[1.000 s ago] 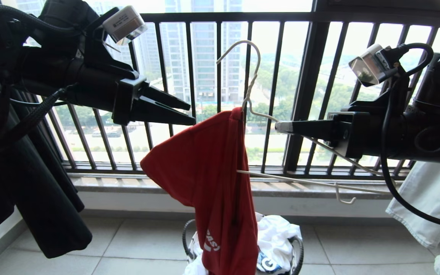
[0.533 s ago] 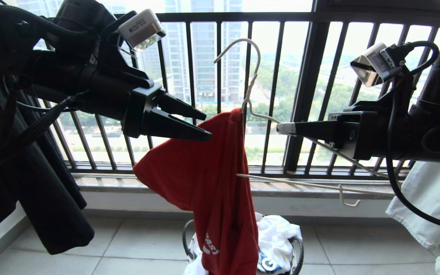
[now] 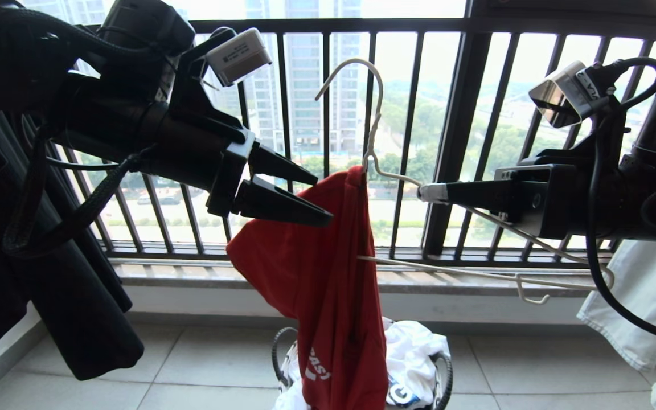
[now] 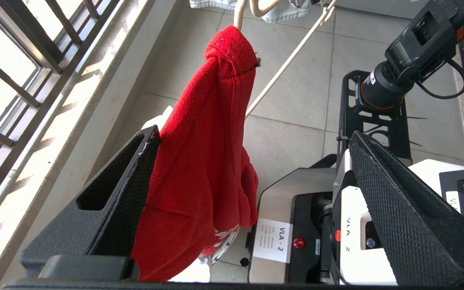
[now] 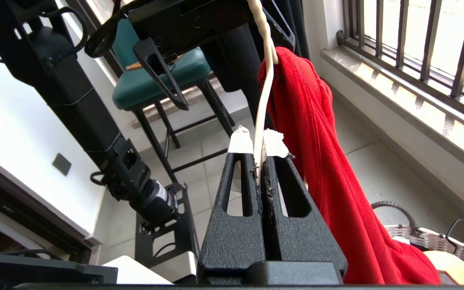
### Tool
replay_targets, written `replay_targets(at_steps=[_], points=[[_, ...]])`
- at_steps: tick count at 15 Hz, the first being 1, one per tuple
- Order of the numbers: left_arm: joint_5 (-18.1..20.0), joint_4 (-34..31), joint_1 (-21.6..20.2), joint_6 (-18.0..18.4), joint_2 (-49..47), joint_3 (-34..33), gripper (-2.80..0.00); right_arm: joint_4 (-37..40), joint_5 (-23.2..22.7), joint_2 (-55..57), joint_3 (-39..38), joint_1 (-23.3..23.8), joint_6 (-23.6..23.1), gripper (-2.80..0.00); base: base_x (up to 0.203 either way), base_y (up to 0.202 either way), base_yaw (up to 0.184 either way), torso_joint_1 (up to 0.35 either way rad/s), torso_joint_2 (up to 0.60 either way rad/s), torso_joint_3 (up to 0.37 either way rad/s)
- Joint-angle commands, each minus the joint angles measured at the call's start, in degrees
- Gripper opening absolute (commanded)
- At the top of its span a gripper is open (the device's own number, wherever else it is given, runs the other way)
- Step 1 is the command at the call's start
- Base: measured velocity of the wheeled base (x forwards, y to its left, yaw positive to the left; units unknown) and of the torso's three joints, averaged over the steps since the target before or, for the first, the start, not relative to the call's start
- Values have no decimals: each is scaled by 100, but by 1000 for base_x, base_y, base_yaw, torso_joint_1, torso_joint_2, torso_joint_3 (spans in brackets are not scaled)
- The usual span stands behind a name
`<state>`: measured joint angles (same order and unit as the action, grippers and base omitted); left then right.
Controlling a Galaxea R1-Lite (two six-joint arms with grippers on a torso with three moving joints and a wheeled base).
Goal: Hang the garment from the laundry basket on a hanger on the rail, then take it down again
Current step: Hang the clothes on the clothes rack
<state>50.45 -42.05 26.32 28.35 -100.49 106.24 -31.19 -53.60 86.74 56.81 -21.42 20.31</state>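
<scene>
The red garment drapes from one shoulder of the pale wire hanger and hangs down over the laundry basket. My right gripper is shut on the hanger's wire just right of the twisted neck, and holds it up before the window. The right wrist view shows the wire pinched between the taped tips of that gripper, with the garment beside it. My left gripper is open at the garment's upper left fold. In the left wrist view the cloth lies against one finger. The rail is out of view.
A black garment hangs at the far left and a pale one at the far right. The dark barred window railing stands behind. White clothes fill the basket. A teal-seated chair and my own base are close by.
My left gripper has moved right and a little down to the garment's upper fold, opening wider. The hanger with the garment has shifted slightly; the right gripper keeps its hold.
</scene>
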Motion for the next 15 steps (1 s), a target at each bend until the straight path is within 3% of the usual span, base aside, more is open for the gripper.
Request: replay_targets(at_steps=[1,6,12,15], points=[[-70,-27,5,15,163,1,0,-36,-36,7,6,-3,8,-280,0,0,0,0,0,0],[-192,-38,-78,33,883,-660,0,-36,-27,54,14,6,-1,-280,0,0,0,0,0,0],[-194,-23,-268,39,1066,-658,0,-36,-35,63,14,-3,-1,-280,0,0,0,0,0,0],[-198,316,-268,23,898,-670,0,-36,-45,42,6,-3,8,-280,0,0,0,0,0,0]])
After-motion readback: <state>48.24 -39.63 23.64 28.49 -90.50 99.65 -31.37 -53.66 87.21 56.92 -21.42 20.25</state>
